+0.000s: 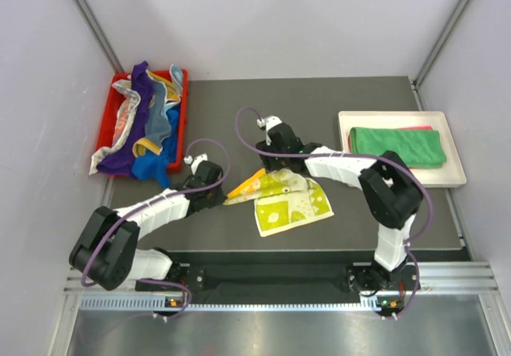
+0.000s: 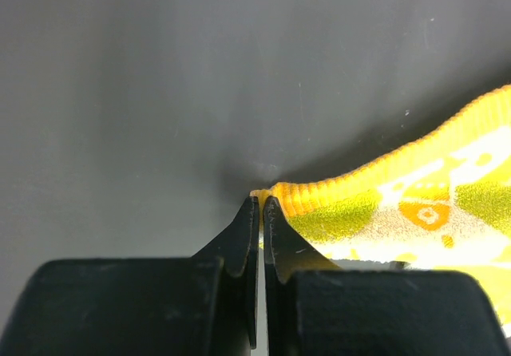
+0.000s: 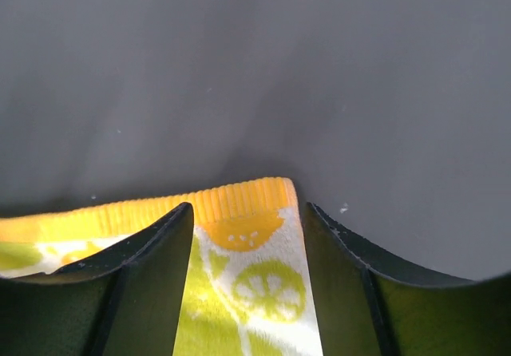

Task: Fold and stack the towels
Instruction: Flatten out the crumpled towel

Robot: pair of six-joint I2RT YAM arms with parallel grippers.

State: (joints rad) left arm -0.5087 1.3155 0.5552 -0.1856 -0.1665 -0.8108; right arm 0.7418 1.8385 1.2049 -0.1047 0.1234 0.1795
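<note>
My left gripper [image 2: 261, 201], low in the middle of the left wrist view, has its jaws pressed together on the orange ribbed corner of the yellow-green lemon-patterned towel [image 2: 415, 204], which runs off to the right edge of that frame. My right gripper [image 3: 247, 208] has its jaws apart; they stand on either side of another orange-hemmed corner of the same towel [image 3: 247, 284] without clamping it, and the cloth is still raised off the dark grey table [image 3: 255, 69] between them. From above, this towel [image 1: 291, 204] sits in the middle of the frame, partly doubled over, with my left gripper [image 1: 226, 195] at its left tip and my right gripper [image 1: 271, 164] at its upper edge. At the upper left, a red plastic bin [image 1: 106, 120] holds a loose heap of towels [image 1: 148, 124] in purple, blue, white and yellow, some spilling over its lower rim. At the right, a white tray [image 1: 455, 176] carries a folded green towel [image 1: 397, 146], with a strip of pink cloth [image 1: 419, 128] showing at its upper edge.
</note>
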